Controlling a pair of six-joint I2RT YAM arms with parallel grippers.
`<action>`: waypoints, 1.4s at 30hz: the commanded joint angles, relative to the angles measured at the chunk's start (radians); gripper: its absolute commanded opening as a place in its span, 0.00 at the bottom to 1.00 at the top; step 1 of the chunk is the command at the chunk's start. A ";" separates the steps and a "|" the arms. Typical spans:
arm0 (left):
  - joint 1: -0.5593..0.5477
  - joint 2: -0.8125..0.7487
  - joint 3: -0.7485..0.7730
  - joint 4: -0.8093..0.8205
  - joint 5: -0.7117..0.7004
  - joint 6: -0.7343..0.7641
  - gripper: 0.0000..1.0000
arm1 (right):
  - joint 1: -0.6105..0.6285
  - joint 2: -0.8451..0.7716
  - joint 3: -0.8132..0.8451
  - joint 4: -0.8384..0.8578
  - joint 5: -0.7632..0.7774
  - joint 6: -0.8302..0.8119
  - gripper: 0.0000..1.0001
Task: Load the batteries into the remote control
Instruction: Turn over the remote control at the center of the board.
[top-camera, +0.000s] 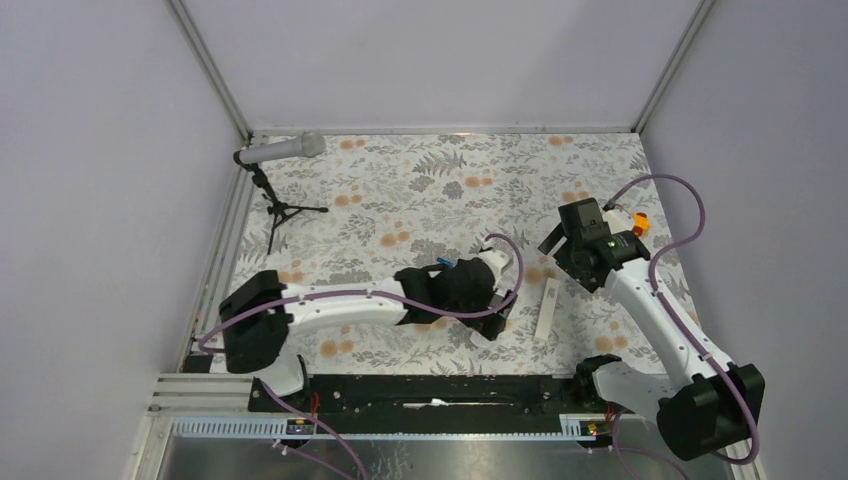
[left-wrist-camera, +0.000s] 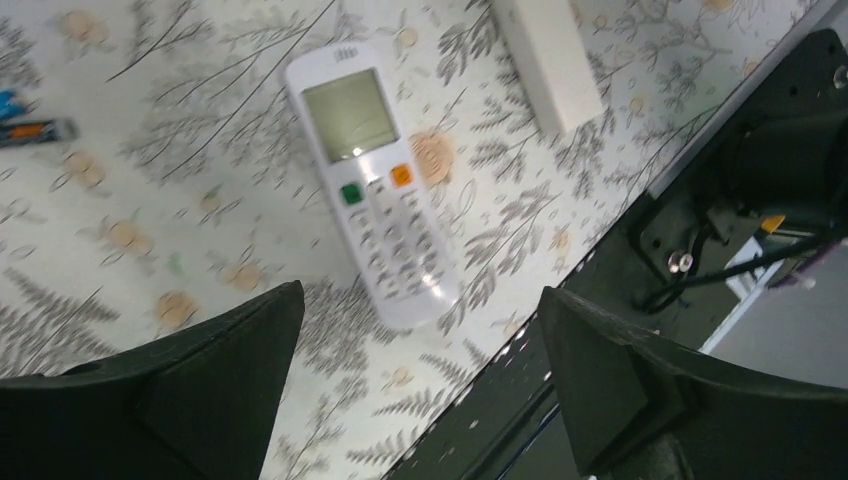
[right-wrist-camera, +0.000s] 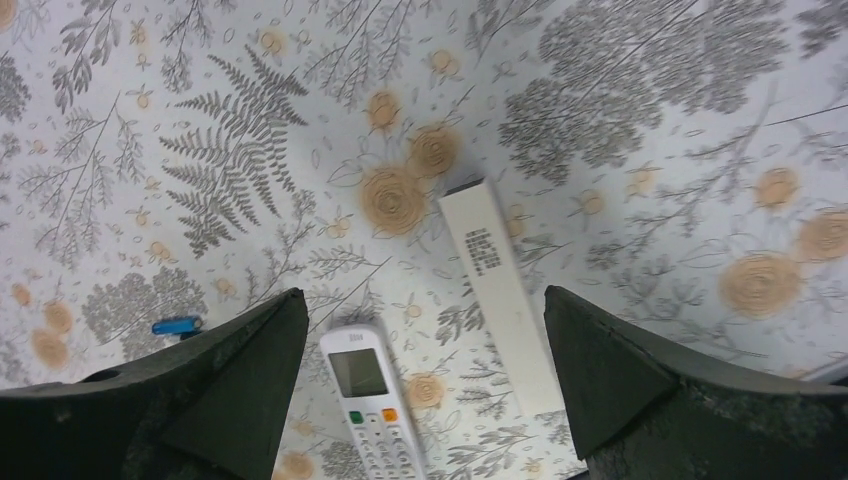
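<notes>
The remote control (left-wrist-camera: 375, 190) lies face up on the floral cloth, its screen and buttons showing; it also appears in the right wrist view as the remote control (right-wrist-camera: 370, 400). My left gripper (left-wrist-camera: 420, 298) hovers open over its button end, touching nothing. My right gripper (right-wrist-camera: 422, 295) hangs open higher up, above the remote and the strip. Of the batteries, an orange-brown one (left-wrist-camera: 35, 130) and a blue one (left-wrist-camera: 5, 100) lie side by side left of the remote. The blue battery (top-camera: 445, 263) peeks out beside the left wrist, which hides the remote from above.
A thin white flat strip (top-camera: 547, 308) lies just right of the remote. A microphone on a small tripod (top-camera: 282, 150) stands at the back left. A small orange object (top-camera: 638, 226) sits by the right arm. The black rail at the table's near edge (left-wrist-camera: 600, 300) runs close to the remote.
</notes>
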 joint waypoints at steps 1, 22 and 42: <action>-0.045 0.128 0.165 -0.016 -0.100 -0.079 0.98 | -0.007 -0.063 0.077 -0.144 0.193 -0.045 0.94; -0.071 0.416 0.296 -0.119 -0.171 -0.118 0.92 | -0.035 -0.211 0.019 -0.194 0.220 -0.025 0.94; -0.010 0.438 0.292 -0.117 -0.062 -0.024 0.58 | -0.035 -0.217 -0.004 -0.165 0.166 -0.026 0.94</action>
